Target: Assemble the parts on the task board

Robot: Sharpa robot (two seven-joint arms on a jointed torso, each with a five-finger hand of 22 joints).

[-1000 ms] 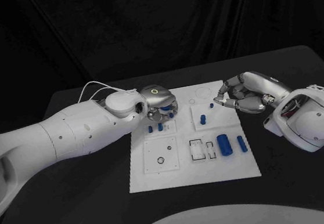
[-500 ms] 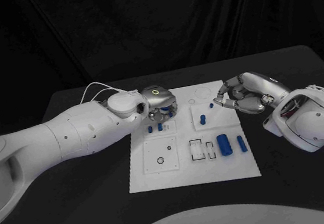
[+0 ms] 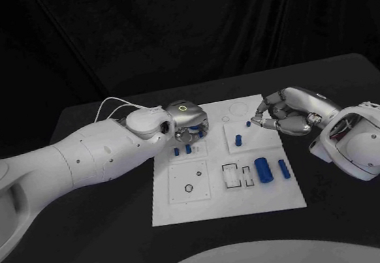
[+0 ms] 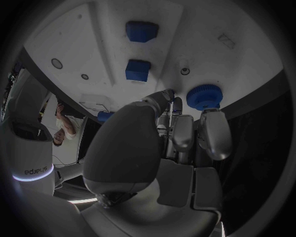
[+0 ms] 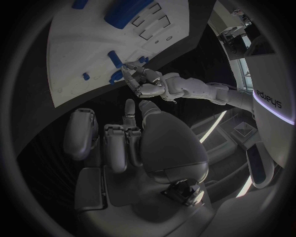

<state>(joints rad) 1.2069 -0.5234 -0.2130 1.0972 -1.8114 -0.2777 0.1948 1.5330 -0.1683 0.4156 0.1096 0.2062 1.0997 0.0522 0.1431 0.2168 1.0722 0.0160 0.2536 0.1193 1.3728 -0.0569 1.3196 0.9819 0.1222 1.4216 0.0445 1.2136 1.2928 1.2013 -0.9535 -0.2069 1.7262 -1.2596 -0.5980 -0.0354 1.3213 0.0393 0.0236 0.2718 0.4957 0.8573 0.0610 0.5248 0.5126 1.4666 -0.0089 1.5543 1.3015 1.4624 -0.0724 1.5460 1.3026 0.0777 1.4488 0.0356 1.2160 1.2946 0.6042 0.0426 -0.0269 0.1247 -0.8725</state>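
The white task board lies mid-table. My left hand hovers low over its far left corner, thumb and fingertips at a small blue part beside a blue gear on the board. Two small blue blocks stand just nearer than it, also seen from the head. My right hand hangs at the board's far right edge with fingers curled in and nothing in them, close to a tiny blue part. A blue peg, a thick blue cylinder and a slim blue pin lie on the board.
The black table reaches out on both sides of the board. Empty rectangular slots and a square recess sit in the board's near half. My left arm crosses the table's left side.
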